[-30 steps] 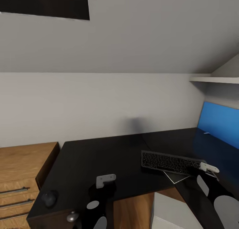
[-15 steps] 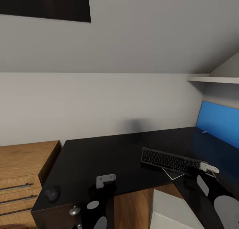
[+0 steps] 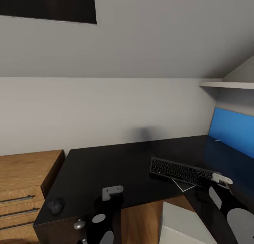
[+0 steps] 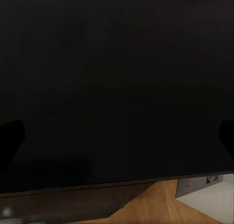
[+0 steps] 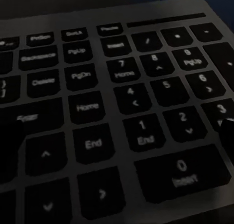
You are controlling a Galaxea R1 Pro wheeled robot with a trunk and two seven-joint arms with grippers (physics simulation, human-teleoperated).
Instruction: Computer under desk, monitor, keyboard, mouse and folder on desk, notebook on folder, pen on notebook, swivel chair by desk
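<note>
At the far left stands a light wood cabinet [image 3: 21,187] with a warm grain and slim metal bar handles. Beside it begins the desk [image 3: 106,166], its top a smooth, glossy black slab, with a round silver knob [image 3: 79,224] on the dark drawer front below. A small rounded dark mouse [image 3: 55,206] sits near the desk's left front corner.

The left arm reaches up over the desk's front edge, its gripper [image 4: 117,136] above bare black desktop; dark fingertips [image 4: 10,136] show at opposite edges of the left wrist view, set wide apart with nothing between them.

Further right lies the keyboard [image 3: 181,171], slim and black with matte dark grey keys, angled on the desk, its right end overlapping a thin pale-rimmed flat sheet [image 3: 185,185]. The right arm stretches forward to that end; the right gripper [image 5: 122,136] hovers close over the number pad, fingers spread and clasping nothing. Under the desk shows a light grey box, the computer [image 3: 183,224]. A bright blue panel [image 3: 231,131] stands upright along the right wall under a white shelf [image 3: 225,85].
</note>
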